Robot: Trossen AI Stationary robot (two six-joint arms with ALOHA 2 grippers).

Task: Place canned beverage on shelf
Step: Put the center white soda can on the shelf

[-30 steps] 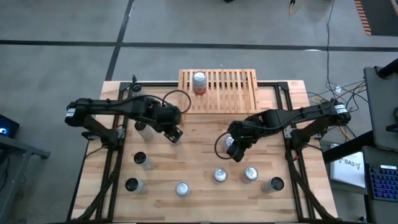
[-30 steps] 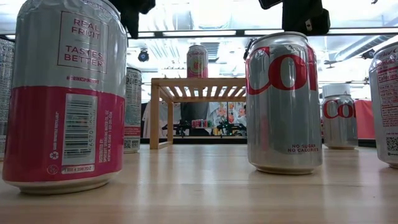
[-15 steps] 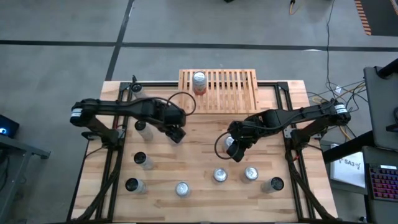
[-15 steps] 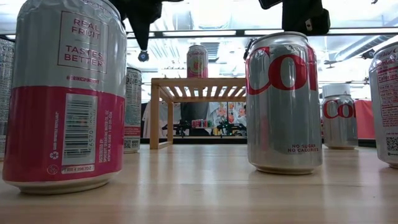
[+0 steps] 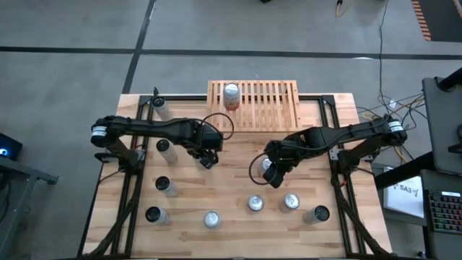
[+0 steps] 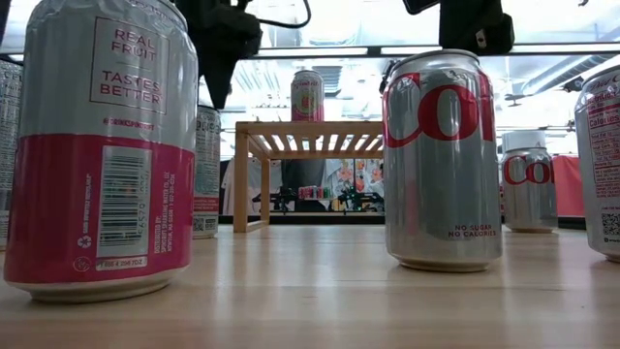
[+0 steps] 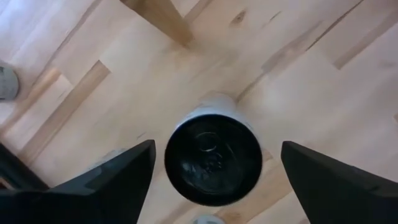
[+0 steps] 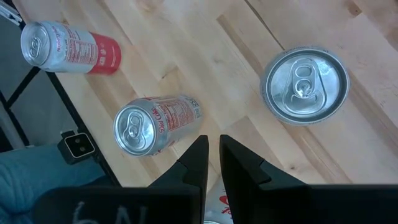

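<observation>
- Overhead, stood above the table [image 5: 238,177] centre-left: left gripper [image 5: 208,157], fingers [image 7: 118,180] spread wide apart, gripping nothing.
- Sat directly below it, between the two fingers and untouched by either: black-topped can [image 7: 212,159], upright on the wood.
- Crossed that same wrist picture beyond the can: one pale wooden leg [image 7: 161,18].
- Hovered right of centre: right gripper [image 5: 273,172], fingers [image 8: 198,163] pressed together on nothing.
- Seen past those closed fingers: three upright silver cans, one with a red side [image 8: 65,45], one with print [image 8: 152,124], one showing only its top [image 8: 305,86].
- Stood at the far middle edge of the table: shelf [image 5: 263,105], slatted, on short legs.
- Rested upright on the shelf's left end: one can [image 5: 231,94], pink and silver from table height [image 6: 307,95].
- Remained on the table near the front: five more cans in a loose row, among them one at the left [image 5: 154,214] and one at the right [image 5: 316,214].
- Stood near the left arm: further cans [image 5: 165,146], apart from the gripper.
- Filled the level view up close: a pink-banded can [image 6: 102,145] and a silver one with red lettering [image 6: 443,160].
</observation>
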